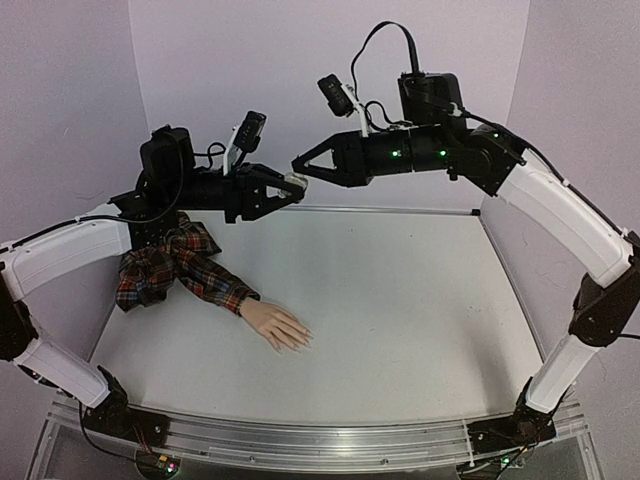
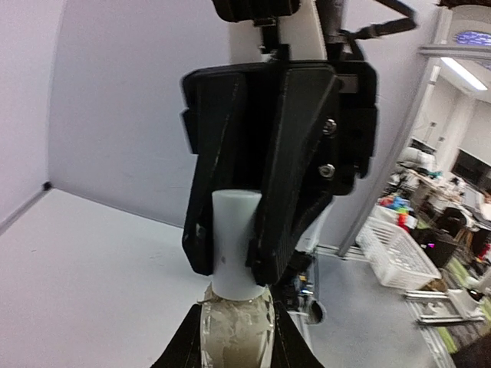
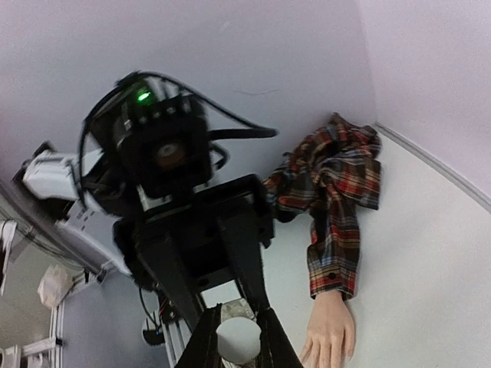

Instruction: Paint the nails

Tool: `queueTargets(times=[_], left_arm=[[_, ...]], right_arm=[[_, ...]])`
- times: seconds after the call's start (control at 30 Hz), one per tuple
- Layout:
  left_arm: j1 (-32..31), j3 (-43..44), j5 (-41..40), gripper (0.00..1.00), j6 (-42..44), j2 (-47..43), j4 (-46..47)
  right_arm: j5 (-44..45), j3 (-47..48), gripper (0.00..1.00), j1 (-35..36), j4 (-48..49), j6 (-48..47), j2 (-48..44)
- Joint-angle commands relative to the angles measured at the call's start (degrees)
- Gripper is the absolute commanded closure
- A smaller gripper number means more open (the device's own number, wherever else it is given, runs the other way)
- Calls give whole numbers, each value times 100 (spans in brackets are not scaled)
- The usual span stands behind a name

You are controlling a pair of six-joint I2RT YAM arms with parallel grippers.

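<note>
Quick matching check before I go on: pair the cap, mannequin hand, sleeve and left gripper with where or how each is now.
1 white cap
2 mannequin hand
3 plaid sleeve
4 left gripper

A flat on the table
B shut on the bottle
C between the right gripper's fingers
D bunched at the table's left rear

Pairs: 1-C, 2-A, 3-D, 4-B
</note>
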Motion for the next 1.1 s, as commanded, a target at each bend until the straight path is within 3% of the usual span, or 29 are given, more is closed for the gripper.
queueTargets(times=[0.0,0.07,0.23,0.3,0.4,0.57,0.83,1.07], left_arm=[[-70,57,1664,100,-1488,-53,1655],[-70,50,1821,100,-1729,-36,1839],[-76,173,1724,100,-1313,-81,1299],[-72,226,1695,100,-1240,-61,1205],[-74,325,1333,100,-671,-113,557],[-70,361,90,100,505,-252,-572],[-72,400,-1094,100,1068,-184,-555],[-70,349,-1236,100,1014,-71,-262]], right_arm=[[-2533,-149,100,188,166,-1633,-229],[-2691,-29,98,190,160,-1697,-175],[-2654,161,92,191,168,-1603,-70],[-2450,163,81,192,169,-1534,-91],[-1545,150,57,186,169,-1185,-204],[399,-194,33,192,170,-7,-555],[1701,-194,27,213,169,1683,-382],[1734,259,45,242,71,1961,27]])
